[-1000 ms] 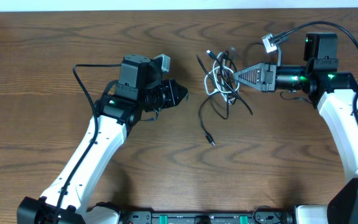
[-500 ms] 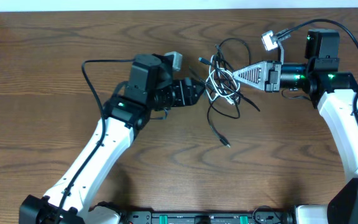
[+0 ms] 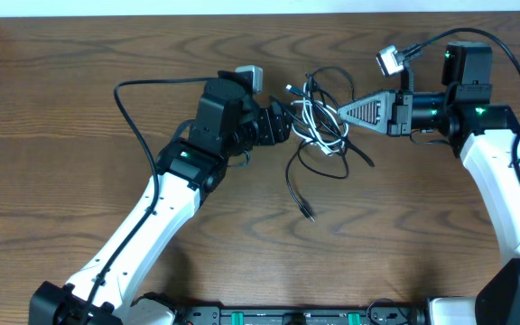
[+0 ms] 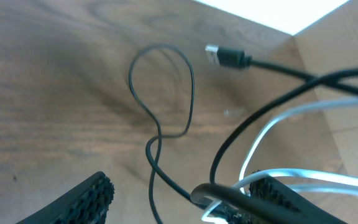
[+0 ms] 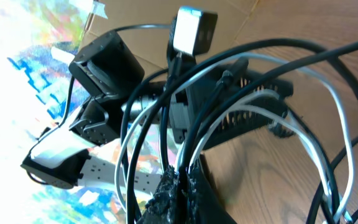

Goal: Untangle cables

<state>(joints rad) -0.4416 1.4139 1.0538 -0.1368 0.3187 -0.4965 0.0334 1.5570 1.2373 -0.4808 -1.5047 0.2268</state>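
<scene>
We see the cables, a knotted bundle of thin black cords and one white cord with small plug ends, held up by the right hand above the brown wood-grain tabletop. The left hand meets the bundle at its 9 o'clock side, and the right hand at its 3 o'clock side. In the left wrist view the left hand stands wide open. Its ribbed black fingers are far apart, with black and white strands crossing the gap close to the finger at 3 o'clock, and it grips nothing. A black plug end shows beyond it at 12 o'clock. In the right wrist view the right hand is pinched fully closed on several black strands of the bundle. White loops arc away toward 3 o'clock. From above, one black strand trails from the bundle toward 6 o'clock and ends in a small plug hanging above the wood. Another black loop rises toward 12 o'clock. The knot itself does not touch the tabletop.
</scene>
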